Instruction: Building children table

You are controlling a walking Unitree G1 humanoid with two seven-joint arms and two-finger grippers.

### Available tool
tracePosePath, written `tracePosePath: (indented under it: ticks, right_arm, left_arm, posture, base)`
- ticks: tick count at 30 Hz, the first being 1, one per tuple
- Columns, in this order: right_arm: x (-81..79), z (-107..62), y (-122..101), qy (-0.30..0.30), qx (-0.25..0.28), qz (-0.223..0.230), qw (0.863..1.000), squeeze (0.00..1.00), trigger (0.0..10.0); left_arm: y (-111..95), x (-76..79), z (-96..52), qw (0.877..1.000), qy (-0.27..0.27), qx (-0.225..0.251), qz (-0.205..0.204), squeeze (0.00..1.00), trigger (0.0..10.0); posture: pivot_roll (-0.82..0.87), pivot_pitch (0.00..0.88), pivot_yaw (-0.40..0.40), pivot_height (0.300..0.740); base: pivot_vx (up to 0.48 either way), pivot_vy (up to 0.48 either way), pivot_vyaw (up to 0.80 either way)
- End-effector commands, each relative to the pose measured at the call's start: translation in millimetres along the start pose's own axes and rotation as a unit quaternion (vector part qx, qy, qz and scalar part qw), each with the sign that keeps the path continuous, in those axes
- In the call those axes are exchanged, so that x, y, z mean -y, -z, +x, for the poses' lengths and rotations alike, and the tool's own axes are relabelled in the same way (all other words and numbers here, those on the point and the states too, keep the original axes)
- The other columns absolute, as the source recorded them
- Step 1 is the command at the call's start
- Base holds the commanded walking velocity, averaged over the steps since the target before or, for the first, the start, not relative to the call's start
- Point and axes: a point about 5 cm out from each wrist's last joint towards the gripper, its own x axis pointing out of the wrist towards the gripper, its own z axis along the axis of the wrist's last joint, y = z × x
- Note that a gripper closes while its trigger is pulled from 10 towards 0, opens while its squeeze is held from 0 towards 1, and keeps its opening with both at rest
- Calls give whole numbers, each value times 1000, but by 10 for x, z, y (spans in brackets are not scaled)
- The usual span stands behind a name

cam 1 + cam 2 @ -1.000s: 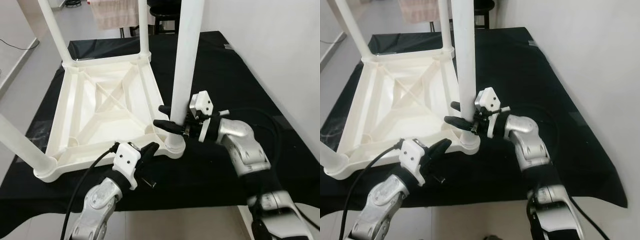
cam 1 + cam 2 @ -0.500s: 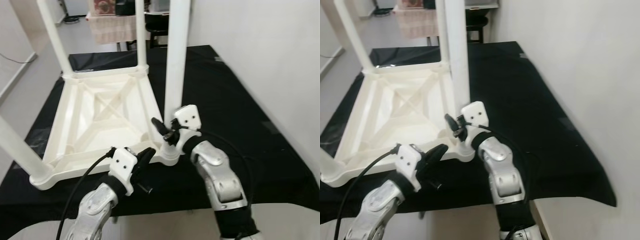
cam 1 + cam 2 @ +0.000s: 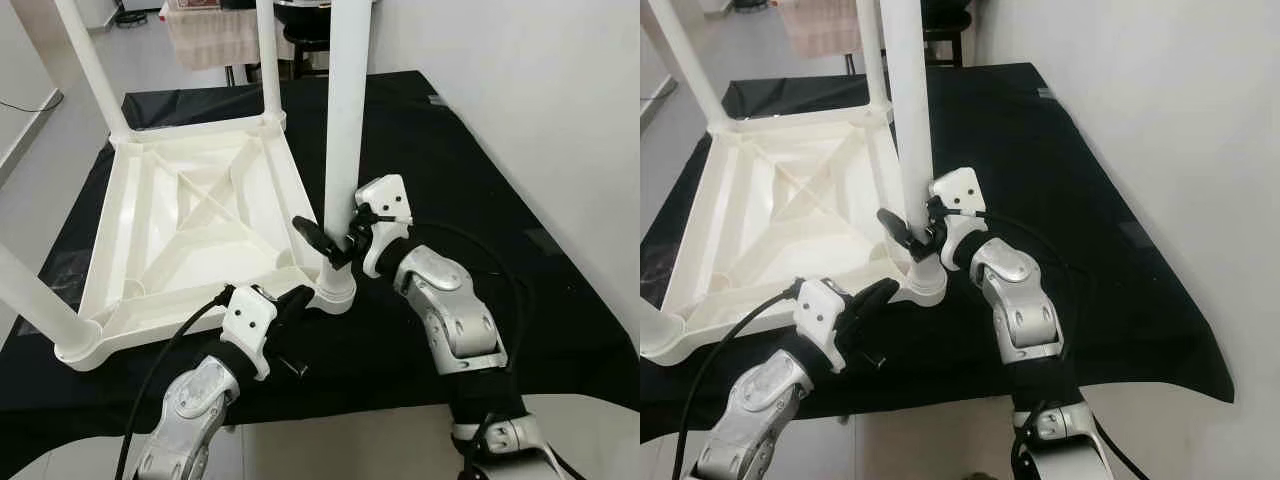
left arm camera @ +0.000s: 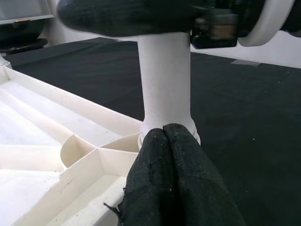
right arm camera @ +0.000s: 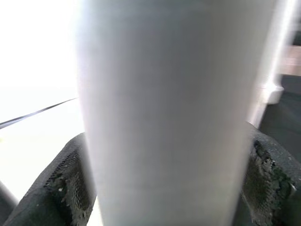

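Note:
A white plastic children's table lies upside down on a black cloth. Its legs point up. My right gripper is shut on the near-right leg, low down, just above its socket. In the right wrist view the leg stands between the two black fingers. My left gripper is shut and holds nothing. It sits at the table's near-right corner, and in the left wrist view its fingertips point at the base of the leg.
Three more legs stand up at the far left, far right and near left. A white wall runs along the right. The black cloth ends close in front of me. A cloth-covered table stands behind.
The camera has shifted. My right arm's elbow has swung in closer to me while its gripper stays on the leg. The left gripper keeps its place at the corner.

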Motion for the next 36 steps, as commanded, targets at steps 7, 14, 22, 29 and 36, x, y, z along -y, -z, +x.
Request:
tracePosePath:
  ticks: [7,14,22,29,36]
  right_arm:
    - [43,55,-30,-205,-4,-6,979,0,10000]
    - [190,139,1,-213,-7,22,977,0,0]
    - [345,38,144,-199,-19,44,979,0,0]
    - [390,-89,250,-148,-36,15,988,0,0]
    - [112,-199,626,155,-90,52,982,0,0]
  left_arm:
    - [34,13,-27,1000,4,-8,2,0,10000]
    - [28,21,-22,1000,4,-8,3,0,10000]
    - [19,20,-13,1000,4,-7,2,0,10000]
    - [17,5,-19,1000,4,-8,3,0,10000]
    - [9,-34,-38,1000,3,-8,4,0,10000]
  posture:
    - [29,97,-9,740]
    - [36,102,-7,740]
    - [30,109,-5,740]
    - [29,114,-1,740]
    - [7,129,9,740]
  base:
    - [0,0,0]
    - [0,0,0]
    - [0,0,0]
    - [0,0,0]
    - [0,0,0]
